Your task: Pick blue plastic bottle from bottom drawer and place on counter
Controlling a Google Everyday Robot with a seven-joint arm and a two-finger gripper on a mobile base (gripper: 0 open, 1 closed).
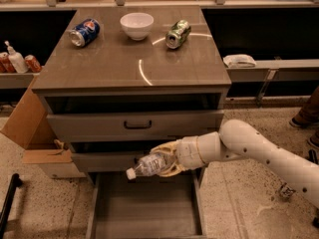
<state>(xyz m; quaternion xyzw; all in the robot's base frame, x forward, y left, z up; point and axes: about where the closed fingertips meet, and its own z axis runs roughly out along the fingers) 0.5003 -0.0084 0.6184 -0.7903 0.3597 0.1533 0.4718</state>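
Note:
The blue plastic bottle (149, 165) is a small clear bottle with a white cap, lying sideways with the cap pointing left. My gripper (165, 160) is shut on the bottle and holds it in the air above the open bottom drawer (144, 208), in front of the middle drawer's face. The arm (259, 148) reaches in from the right. The counter (129, 63) is the grey-brown cabinet top above.
On the counter lie a blue soda can (84, 32), a white bowl (136, 25) and a green can (178, 34). A cardboard box (30, 128) stands left of the cabinet. Side shelves hold a white bottle and red cans at left and a white cloth (239, 60) at right.

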